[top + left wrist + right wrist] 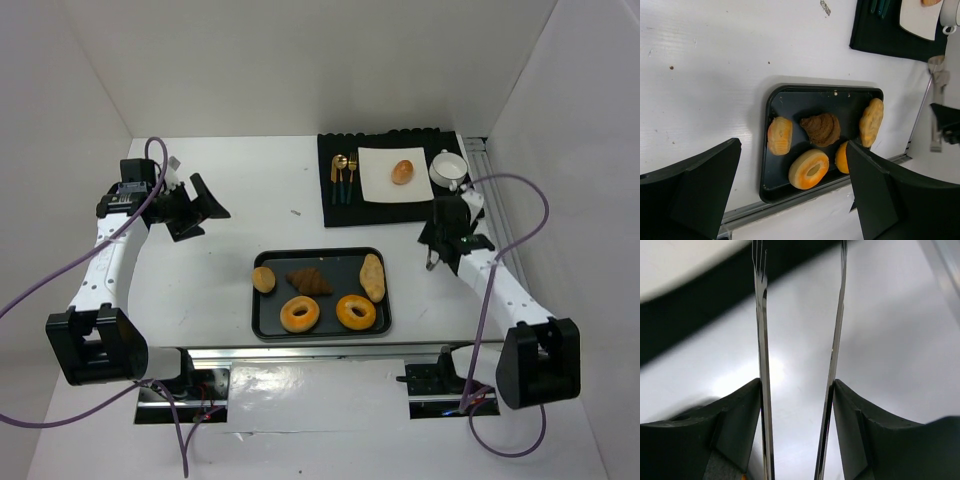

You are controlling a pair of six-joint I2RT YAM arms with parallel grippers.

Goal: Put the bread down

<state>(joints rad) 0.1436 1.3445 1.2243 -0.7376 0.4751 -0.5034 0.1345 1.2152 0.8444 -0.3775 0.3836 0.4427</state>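
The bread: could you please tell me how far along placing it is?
Done, it seems: the bread lies on the plate on the mat. In hand: the right jaws hold tongs, whose tips stand apart with nothing between them. Left: probably only setting the tongs down and drawing the arm back. The left jaws stand open and empty.

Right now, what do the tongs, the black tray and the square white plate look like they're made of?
Tongs: metal, likely polished steel; thin, mirror-bright arms catching glare. Black tray: matte dark finish, coated metal or plastic; the look leaves it open. Square white plate: smooth white, probably glazed ceramic, possibly melamine.
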